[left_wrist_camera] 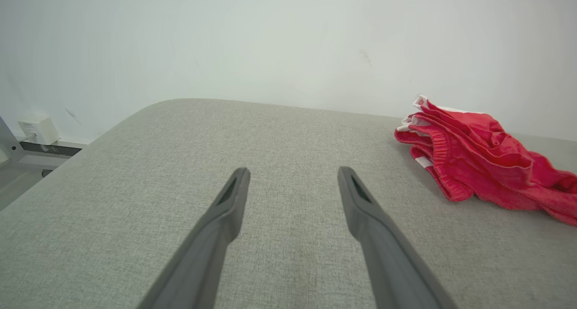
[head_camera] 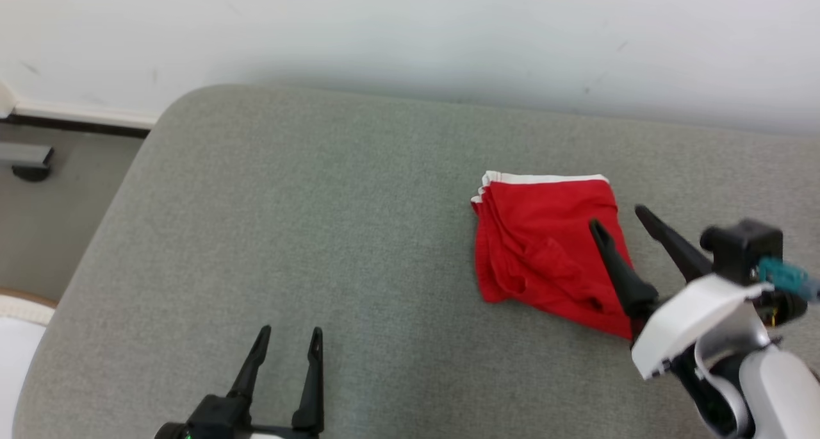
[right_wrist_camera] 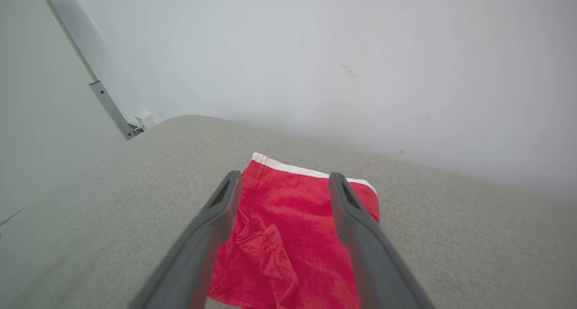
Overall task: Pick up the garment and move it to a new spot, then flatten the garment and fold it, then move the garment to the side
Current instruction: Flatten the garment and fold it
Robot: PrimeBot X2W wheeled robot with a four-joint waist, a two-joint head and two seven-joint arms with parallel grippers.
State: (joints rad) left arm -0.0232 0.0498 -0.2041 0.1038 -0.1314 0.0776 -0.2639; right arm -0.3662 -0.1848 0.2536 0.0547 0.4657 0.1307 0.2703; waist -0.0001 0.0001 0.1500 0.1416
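Grey woven-looking tabletop (head_camera: 320,221) with a rounded far-left corner, backed by a scuffed white wall (head_camera: 410,29). Off its left edge: grey floor (head_camera: 45,234), dark skirting strip (head_camera: 77,124), small grey bracket (head_camera: 25,160). Low on the wall, small white box (left_wrist_camera: 38,129). Lower left, possibly a pale round rim (head_camera: 16,307).

Light is bright, even and diffuse. A soft shadow band lies along the wall (head_camera: 410,29) just above the far edge of the grey surface (head_camera: 288,221). The right tool (head_camera: 616,216) looks slightly motion-blurred in the head view; both wrist views soften and bend toward their edges.
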